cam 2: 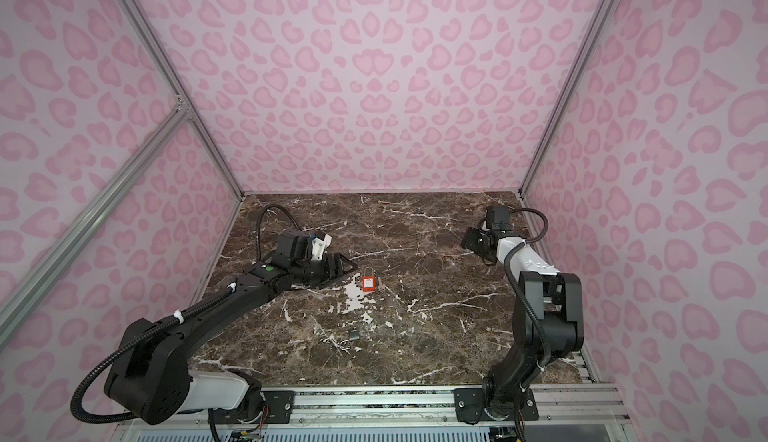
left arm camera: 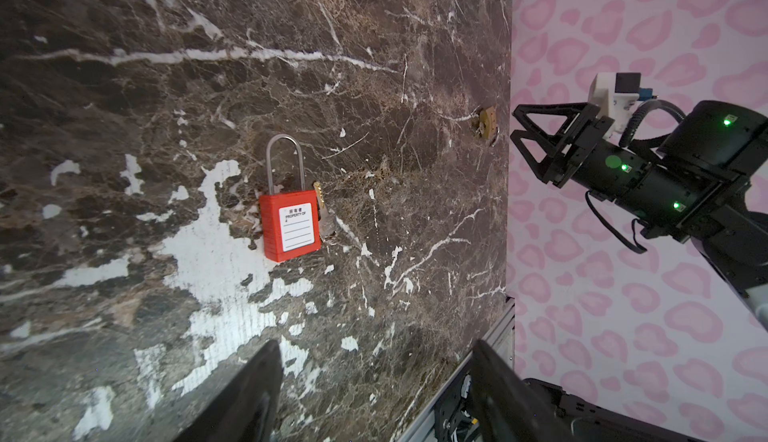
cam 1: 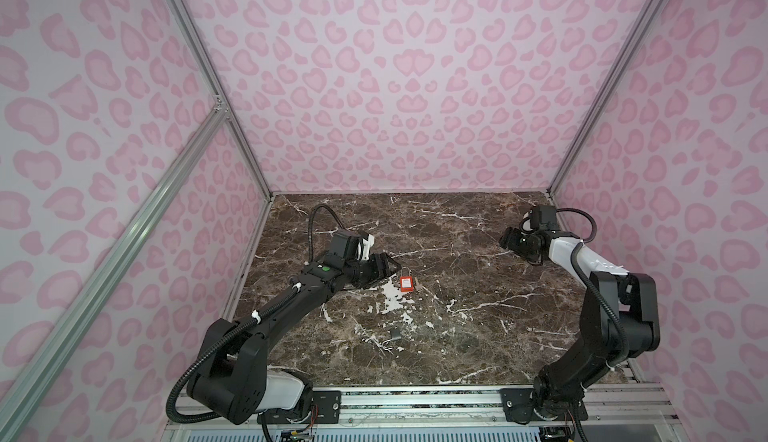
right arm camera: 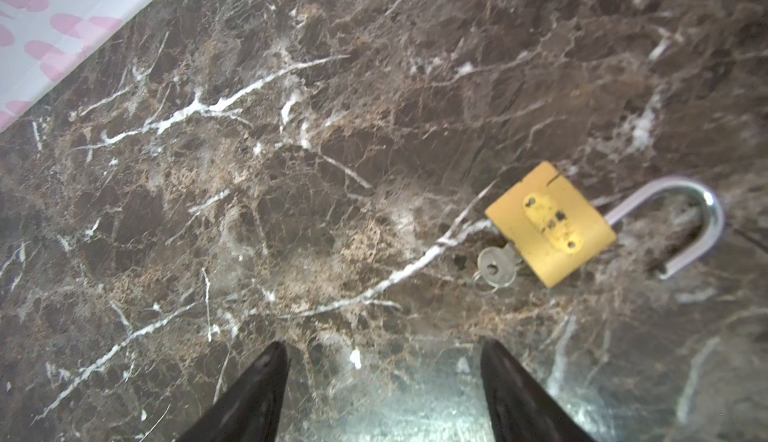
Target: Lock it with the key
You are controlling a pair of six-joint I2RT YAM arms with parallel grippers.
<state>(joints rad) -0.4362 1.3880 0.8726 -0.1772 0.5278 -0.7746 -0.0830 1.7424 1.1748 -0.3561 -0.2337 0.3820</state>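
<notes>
Plainly, the left gripper [left arm camera: 374, 346] stands wide open with nothing between its dark fingers. It is raised over the marble tabletop [cam 1: 457, 252] and points at the red padlock [left arm camera: 291, 227], its fingertips near the lock but apart from it. In both top views this gripper [cam 1: 397, 267] [cam 2: 351, 267] sits just left of the padlock's shackle.

The red padlock [cam 1: 405, 284] [cam 2: 367, 284] lies flat on its back with its white label up, near the table's middle. Both legs of its silver shackle reach the body. A loose key [left arm camera: 322, 207] lies against the lock's side.

The right gripper [right arm camera: 382, 344] is also spread open and empty. It is raised over the far right part of the table [cam 1: 505, 238] [cam 2: 467, 238], well apart from the red lock.

A brass padlock [right arm camera: 548, 227] lies flat near the right gripper. Its steel shackle [right arm camera: 685, 211] is swung open, with one end clear of the body. A small silver key [right arm camera: 496, 267] sticks out of the base. In the right wrist view this lock lies beyond the fingertips, not between them.
</notes>
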